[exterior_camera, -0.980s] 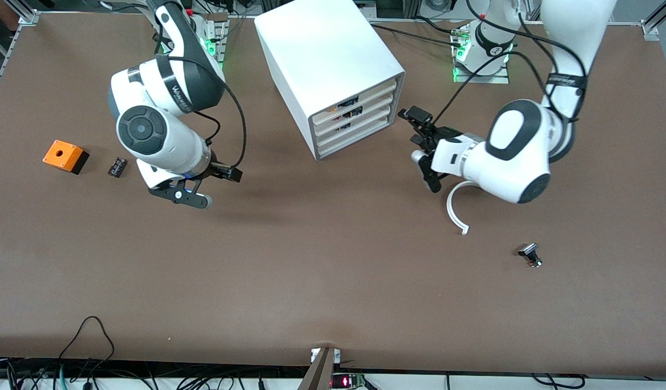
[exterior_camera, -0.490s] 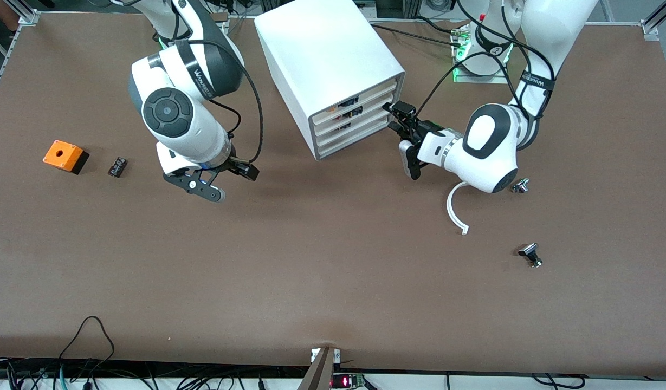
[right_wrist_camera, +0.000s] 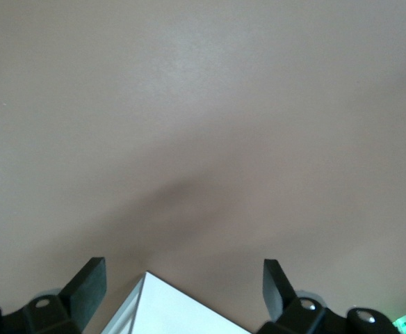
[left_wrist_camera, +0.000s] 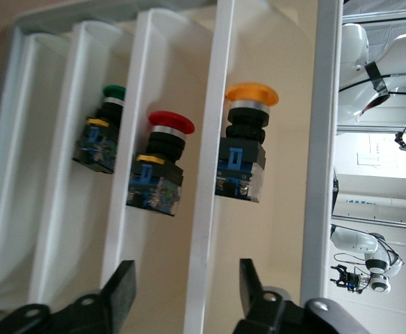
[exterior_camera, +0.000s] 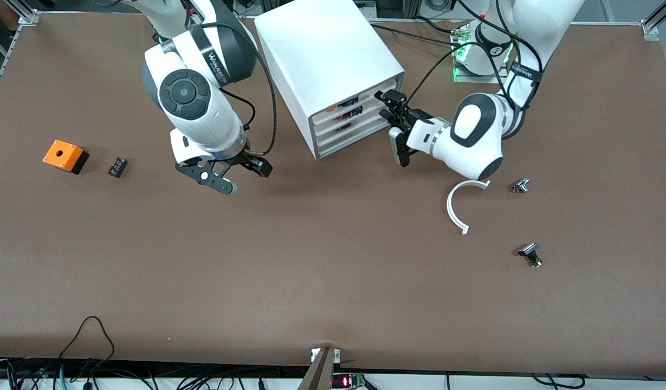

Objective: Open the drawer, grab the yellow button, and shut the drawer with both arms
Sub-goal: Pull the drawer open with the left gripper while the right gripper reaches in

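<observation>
Front frame, upper middle: the white cabinet (exterior_camera: 322, 49) stands on the brown worktop (exterior_camera: 333, 281), its four drawers facing the left arm's end. The drawer (exterior_camera: 360, 93), topmost of the stack, sits flush with the three below it, so you have it shut. The left gripper (exterior_camera: 394, 130) is right at the drawer fronts, level with the stack. In the left wrist view its fingers (left_wrist_camera: 123, 285) stand apart, astride the white edge that borders the top compartment, and neither finger visibly touches that edge. The button (left_wrist_camera: 248, 139), orange-yellow cap on a black-and-blue body, lies inside that top compartment. A red-capped button (left_wrist_camera: 167, 163) and a green-capped button (left_wrist_camera: 107, 125) lie in the two compartments next down. The right gripper (exterior_camera: 232, 174) hangs over bare worktop beside the cabinet, toward the right arm's end. Its fingers are spread wide and hold nothing. The right wrist view shows brown worktop and one white corner of the cabinet at the lower edge of that frame. At the right arm's end, mid-height in the front frame, you have an orange square box (exterior_camera: 65, 155) with a small black component (exterior_camera: 117, 166) just beside it. At the left arm's end, lower than the left gripper in the front frame, lie a white curved strip (exterior_camera: 456, 208) and two small dark parts (exterior_camera: 521, 186) (exterior_camera: 530, 255), all well apart from the cabinet.
</observation>
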`<state>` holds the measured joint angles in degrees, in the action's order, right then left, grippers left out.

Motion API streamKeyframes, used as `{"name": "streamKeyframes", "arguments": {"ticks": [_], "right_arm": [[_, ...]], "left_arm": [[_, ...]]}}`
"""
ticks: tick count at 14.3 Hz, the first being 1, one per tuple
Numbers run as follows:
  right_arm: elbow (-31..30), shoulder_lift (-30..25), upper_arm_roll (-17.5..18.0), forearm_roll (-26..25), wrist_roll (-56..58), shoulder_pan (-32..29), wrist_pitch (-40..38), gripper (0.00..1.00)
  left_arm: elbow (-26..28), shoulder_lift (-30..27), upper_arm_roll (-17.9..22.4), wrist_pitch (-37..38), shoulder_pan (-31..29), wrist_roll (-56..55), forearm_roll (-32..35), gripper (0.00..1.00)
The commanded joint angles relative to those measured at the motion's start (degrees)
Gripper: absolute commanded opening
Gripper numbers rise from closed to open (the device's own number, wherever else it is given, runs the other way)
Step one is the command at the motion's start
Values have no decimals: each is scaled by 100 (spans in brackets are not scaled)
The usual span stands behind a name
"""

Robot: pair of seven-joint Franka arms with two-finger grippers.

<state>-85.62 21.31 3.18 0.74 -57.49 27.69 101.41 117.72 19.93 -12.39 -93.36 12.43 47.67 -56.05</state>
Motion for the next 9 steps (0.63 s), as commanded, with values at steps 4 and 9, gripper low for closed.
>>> {"name": "streamKeyframes", "arguments": {"ticks": [4,9], "right_arm": [[713,426,-19,357,-499,122,-42,100],[1117,594,-19,366,-895,140,-86,100]], "left_arm": [[454,-279,-440,-657,49,164,-240,17],[253,-270,-370,-613,-135,155,-65,0]]}}
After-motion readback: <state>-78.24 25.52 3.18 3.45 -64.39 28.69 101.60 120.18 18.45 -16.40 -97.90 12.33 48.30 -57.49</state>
